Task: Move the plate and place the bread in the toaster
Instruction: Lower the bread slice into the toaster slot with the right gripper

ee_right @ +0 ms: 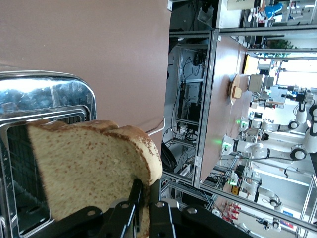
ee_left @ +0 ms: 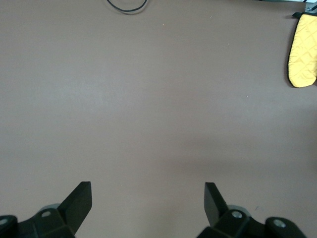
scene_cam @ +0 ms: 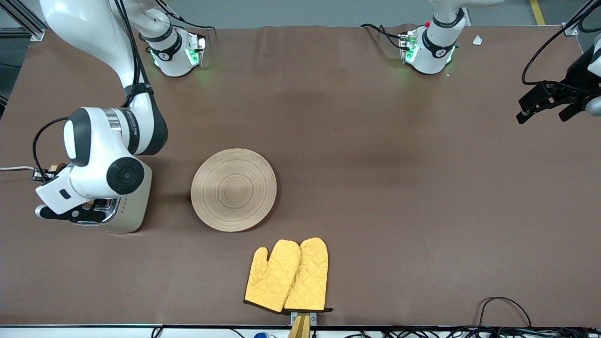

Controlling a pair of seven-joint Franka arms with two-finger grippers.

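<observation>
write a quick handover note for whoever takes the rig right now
Right gripper: shut on the bread, held over the toaster at the right arm's end of the table.
Left gripper: open, waiting above bare table at the left arm's end.
Plate: empty, beside the toaster; yellow mitts lie nearer the front camera.
Done: bread lifted off the plate.
Left: lower the bread into a slot, release.

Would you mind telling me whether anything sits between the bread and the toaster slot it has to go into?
Nothing visible does. The right hand holds the bread directly over the toaster, and the open slot shows clear beside the slice. The plate lies apart on the table, and the left hand waits, open, toward its own end.
</observation>
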